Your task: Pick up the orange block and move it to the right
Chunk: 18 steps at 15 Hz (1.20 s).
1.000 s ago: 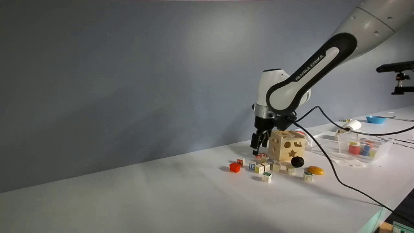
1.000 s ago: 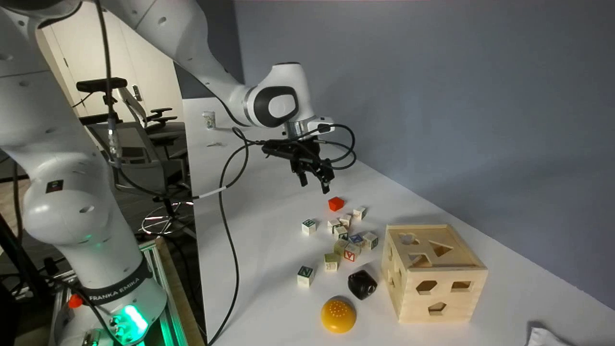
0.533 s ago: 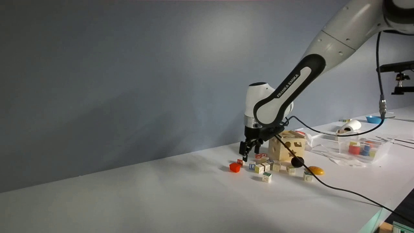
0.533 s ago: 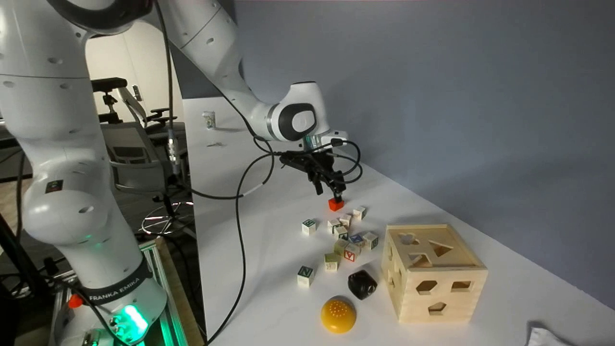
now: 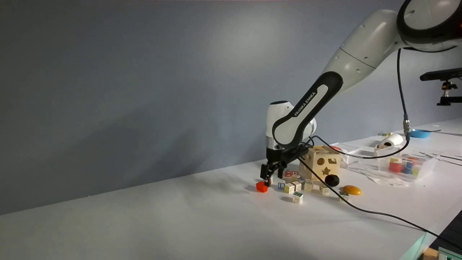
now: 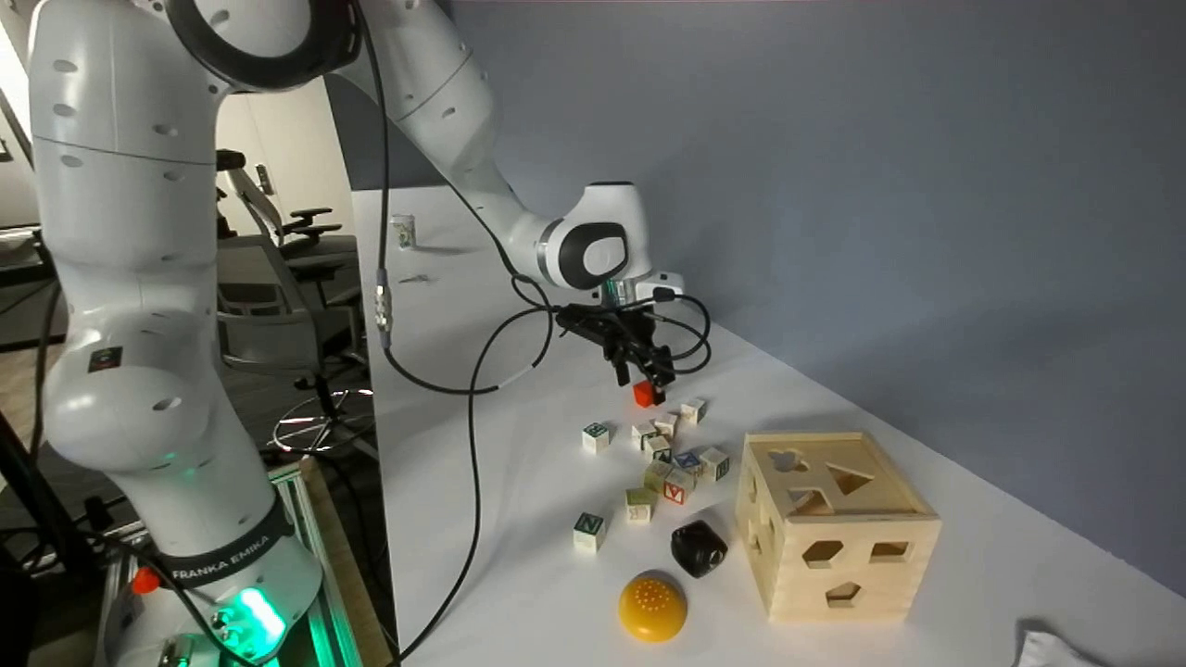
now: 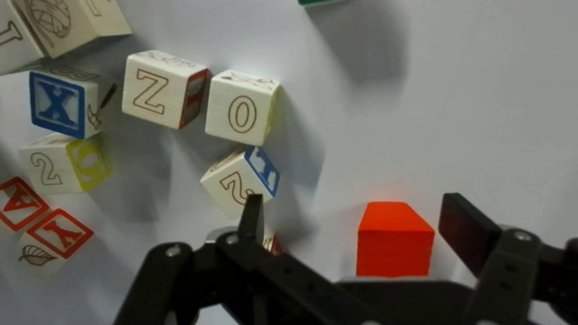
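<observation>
- The wall is easily the biggest thing here: flat blue-grey, soft shadows, one glowy patch of light.
- The table runs along it, smooth and off-white.
- The arm is glossy white with black trim, reaching in from the left in an exterior view.
- There's an office chair over on the far left, partly behind the arm.
- A clear plastic bin sits on the right in an exterior view, colourful bits inside.
- The wooden cube is pale and matte, with triangle and pentagon cut-outs, near right in an exterior view.
- The gripper is black and points down, fingers spread properly wide.
- A yellow-orange dome with little dots on top, plus a shiny black faceted lump a bit farther back, both left of the wooden cube.
- The orange block is on the table between those fingers in the wrist view, just beside the right one with a sliver of table showing, well apart from the left one. More red than orange tbh, flat faces, crisp edges.
- Letter blocks are whitish cubes, some faces red, blue or yellow, loosely clustered left of the orange block in the wrist view.
</observation>
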Motion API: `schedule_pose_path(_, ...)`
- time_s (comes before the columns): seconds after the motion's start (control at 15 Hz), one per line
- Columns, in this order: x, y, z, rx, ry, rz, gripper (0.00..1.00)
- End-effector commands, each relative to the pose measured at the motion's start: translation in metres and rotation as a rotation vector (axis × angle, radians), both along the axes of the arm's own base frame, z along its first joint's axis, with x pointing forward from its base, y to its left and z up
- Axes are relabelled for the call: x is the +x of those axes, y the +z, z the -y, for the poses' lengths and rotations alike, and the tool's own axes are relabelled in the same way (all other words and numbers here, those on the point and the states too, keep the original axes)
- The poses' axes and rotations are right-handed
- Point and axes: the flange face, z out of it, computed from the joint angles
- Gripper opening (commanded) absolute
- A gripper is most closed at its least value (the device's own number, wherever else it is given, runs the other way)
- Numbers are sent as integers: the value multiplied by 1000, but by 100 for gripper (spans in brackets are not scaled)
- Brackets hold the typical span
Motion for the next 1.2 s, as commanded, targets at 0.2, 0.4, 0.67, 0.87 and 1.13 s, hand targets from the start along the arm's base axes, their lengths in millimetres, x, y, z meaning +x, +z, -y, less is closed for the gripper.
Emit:
schedule_pose_path(0.2, 27, 1, -9, 9, 12, 34, 100)
schedule_pose_path(0.4, 36, -1, -12, 20, 25, 36, 100)
schedule_pose_path(0.67, 46, -11, -14, 11, 25, 30, 100)
schedule_pose_path(0.87, 49, -19, -15, 6, 17, 2, 82)
schedule_pose_path(1.13, 51, -28, -19, 10, 2, -38, 58)
